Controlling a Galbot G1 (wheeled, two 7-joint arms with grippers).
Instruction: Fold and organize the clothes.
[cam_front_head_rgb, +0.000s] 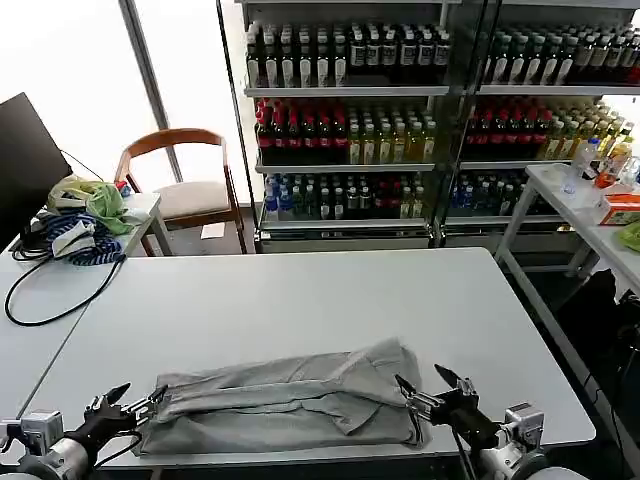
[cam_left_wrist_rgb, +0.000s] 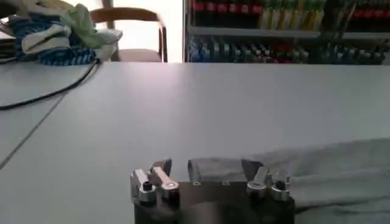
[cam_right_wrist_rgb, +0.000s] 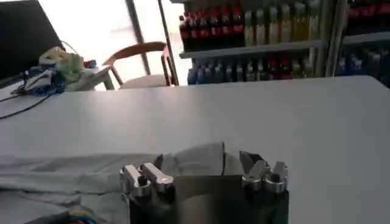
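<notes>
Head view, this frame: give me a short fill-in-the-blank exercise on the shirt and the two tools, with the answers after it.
1. The grey shirt lies folded on the ____ table.
2. The left tool sits at the shirt's ____ end.
3. The right tool has its fingers ____.
4. Behind the table stand shelves filled with ____.

Missing words: white; left; open; bottles
</notes>
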